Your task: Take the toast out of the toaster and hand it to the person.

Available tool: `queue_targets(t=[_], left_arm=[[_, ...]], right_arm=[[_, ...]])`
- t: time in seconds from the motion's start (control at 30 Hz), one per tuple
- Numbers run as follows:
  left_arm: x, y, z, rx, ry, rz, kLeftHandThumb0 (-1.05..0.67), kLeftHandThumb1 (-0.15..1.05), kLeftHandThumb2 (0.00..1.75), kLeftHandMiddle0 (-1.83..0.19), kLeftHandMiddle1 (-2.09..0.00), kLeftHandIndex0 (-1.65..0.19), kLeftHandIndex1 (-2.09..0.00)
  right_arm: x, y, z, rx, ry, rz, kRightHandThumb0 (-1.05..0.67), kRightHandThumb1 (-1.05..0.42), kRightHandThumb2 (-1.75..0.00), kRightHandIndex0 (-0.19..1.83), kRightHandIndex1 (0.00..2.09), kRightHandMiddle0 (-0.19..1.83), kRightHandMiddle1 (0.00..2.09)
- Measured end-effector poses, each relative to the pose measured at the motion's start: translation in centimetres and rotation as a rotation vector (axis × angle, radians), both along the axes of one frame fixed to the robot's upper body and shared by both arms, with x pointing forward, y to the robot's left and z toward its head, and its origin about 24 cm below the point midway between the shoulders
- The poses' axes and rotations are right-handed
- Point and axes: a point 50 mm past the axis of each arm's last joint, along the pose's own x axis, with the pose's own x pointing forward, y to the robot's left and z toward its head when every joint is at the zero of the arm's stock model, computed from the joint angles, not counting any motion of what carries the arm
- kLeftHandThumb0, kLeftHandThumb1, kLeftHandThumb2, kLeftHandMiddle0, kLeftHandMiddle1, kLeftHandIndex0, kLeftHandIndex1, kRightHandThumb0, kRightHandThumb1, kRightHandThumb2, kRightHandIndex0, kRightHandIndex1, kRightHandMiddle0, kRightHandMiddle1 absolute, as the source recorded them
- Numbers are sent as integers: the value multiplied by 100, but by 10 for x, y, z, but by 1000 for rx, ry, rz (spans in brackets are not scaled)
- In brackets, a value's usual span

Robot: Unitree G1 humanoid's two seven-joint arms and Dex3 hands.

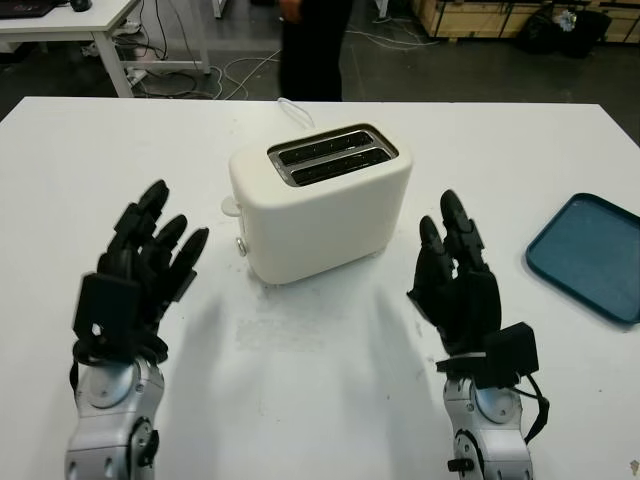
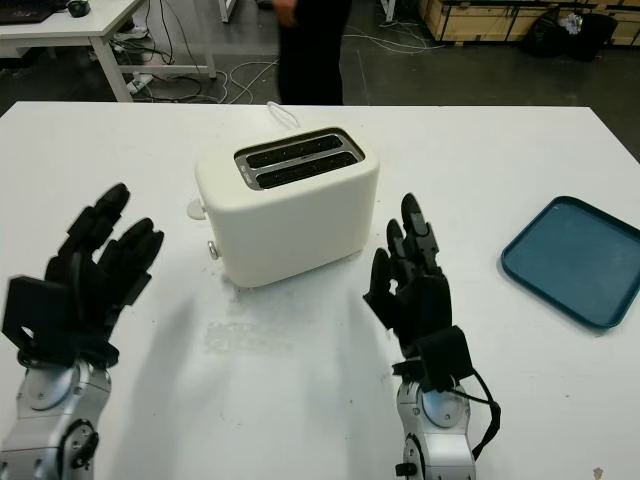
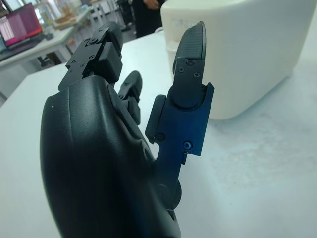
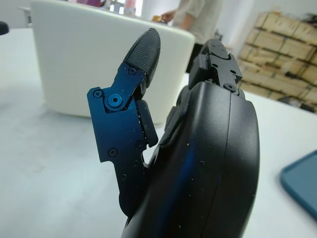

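Observation:
A cream two-slot toaster (image 1: 320,200) stands in the middle of the white table (image 1: 300,380); its slots (image 1: 330,157) look dark and I cannot make out toast in them. My left hand (image 1: 150,250) is open to the left of the toaster, off the table surface. My right hand (image 1: 455,255) is open to the toaster's right. The toaster's side fills the background in the left wrist view (image 3: 247,49) and the right wrist view (image 4: 89,64). A person (image 1: 312,45) in a light top and dark trousers stands beyond the table's far edge.
A blue tray (image 1: 590,255) lies at the table's right edge. The toaster's white cord (image 1: 295,112) runs toward the far edge. Another white table (image 1: 70,25) and floor cables sit at the back left, wooden crates (image 1: 490,15) at the back right.

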Motion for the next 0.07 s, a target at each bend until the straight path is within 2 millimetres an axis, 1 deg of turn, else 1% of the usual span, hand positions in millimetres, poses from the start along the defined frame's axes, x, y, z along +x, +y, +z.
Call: queue_targets(t=[0.07], left_arm=[[1,-1,-4,4,3,-19,-57,92,29,-21,-33,-31,-4]], right_arm=[[0,1,0,0,7,5,-56,-92,-81,0,0,0,0]])
